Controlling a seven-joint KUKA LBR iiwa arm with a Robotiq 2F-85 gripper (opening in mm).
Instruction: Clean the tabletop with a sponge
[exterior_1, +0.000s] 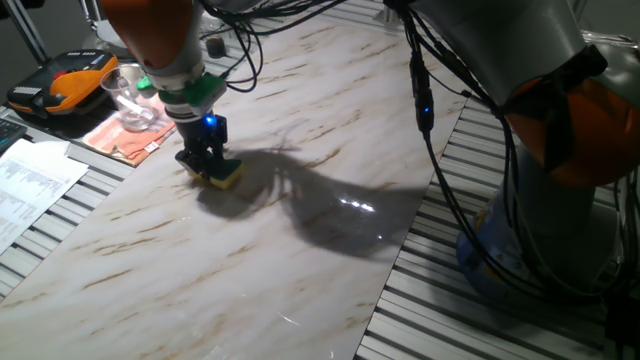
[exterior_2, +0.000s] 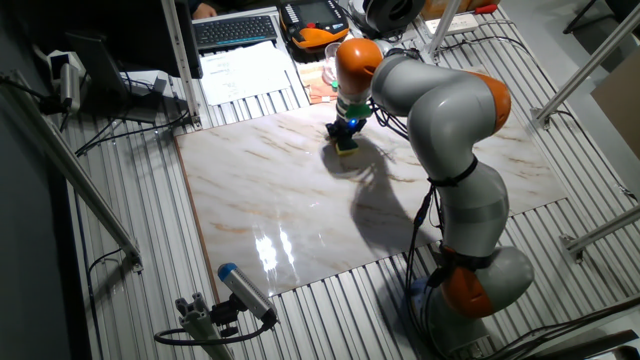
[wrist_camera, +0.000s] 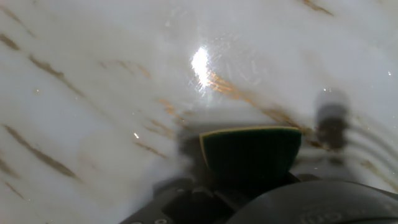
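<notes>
Arm reaching down near the tabletop (exterior_1: 300, 240) edge, gripper (exterior_1: 208, 167) vertical, clenched on the sponge (exterior_1: 226, 177), sponge pressed flat on the marble beneath the fingers.

The sponge (wrist_camera: 250, 152), dark green top with a thin yellow rim, is lying flat on the glossy white, brown-veined worktop (wrist_camera: 93, 93) just ahead of the dark, blurred gripper body, while a bright glare is shining on the slab beyond it.

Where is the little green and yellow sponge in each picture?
One fixed view: sponge left of centre, under the claw.
The other fixed view: sponge upper middle, near the slab's far edge.
Hand view: sponge lower centre.
Shared landmark: the brown-veined tabletop beneath it.
</notes>
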